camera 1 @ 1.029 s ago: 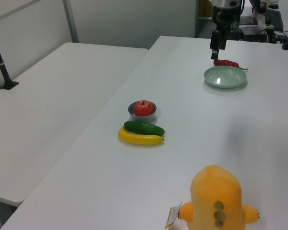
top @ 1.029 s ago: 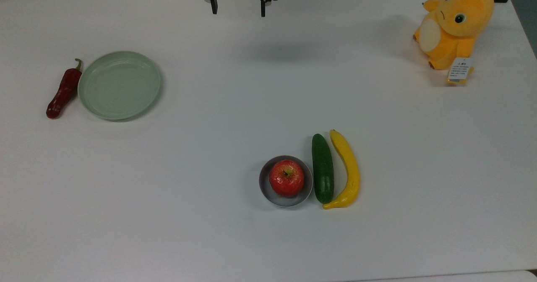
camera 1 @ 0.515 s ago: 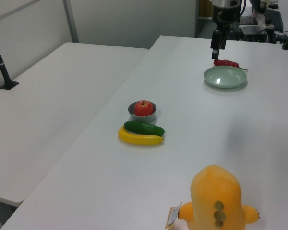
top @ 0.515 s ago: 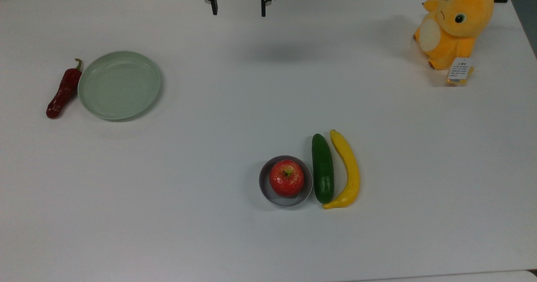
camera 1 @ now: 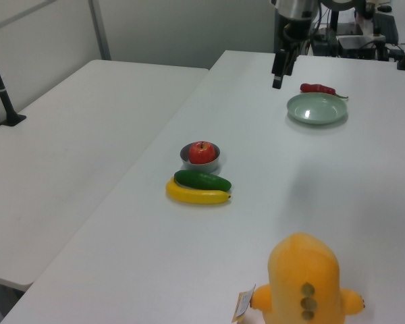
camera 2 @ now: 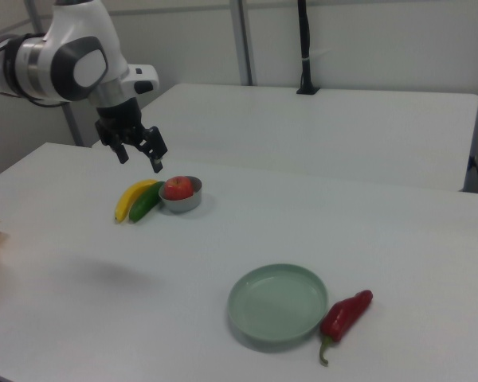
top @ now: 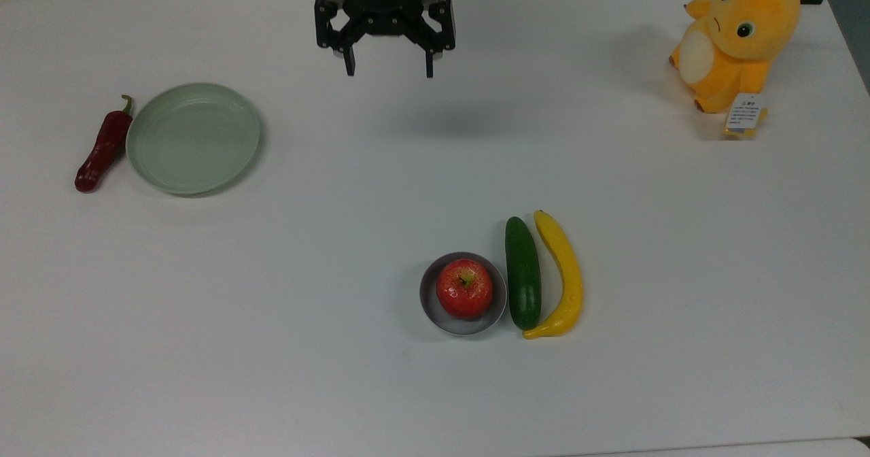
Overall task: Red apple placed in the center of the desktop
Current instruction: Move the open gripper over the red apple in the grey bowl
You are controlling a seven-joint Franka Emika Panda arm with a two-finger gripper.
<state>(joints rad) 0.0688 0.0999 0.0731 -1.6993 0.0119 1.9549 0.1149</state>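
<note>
Top view, left to right. Dark-red chili pepper [top: 102, 146] lies just beside the left rim of a pale green plate [top: 194, 137], plate bare. Gripper [top: 388, 71] hangs above the far part of the desktop [top: 340, 253], fingers spread wide, nothing between them; its shadow falls on the bare surface just below it in the top view. Red apple [top: 464, 288] sits stem up in a small grey bowl [top: 435, 311], toward the near middle of the desktop, well apart from the gripper. Green cucumber [top: 523, 273] lies just beside the bowl's right rim; yellow banana [top: 561, 275] lies along the cucumber's right side. Orange plush toy [top: 737, 39] with a paper tag sits at the far right corner.

Nothing lies on the stretch of desktop between gripper and apple. Cucumber and banana crowd one side of the bowl; its other sides are open.

Right view: gripper [camera 2: 141, 158] hangs above and just left of the apple [camera 2: 178, 188].
</note>
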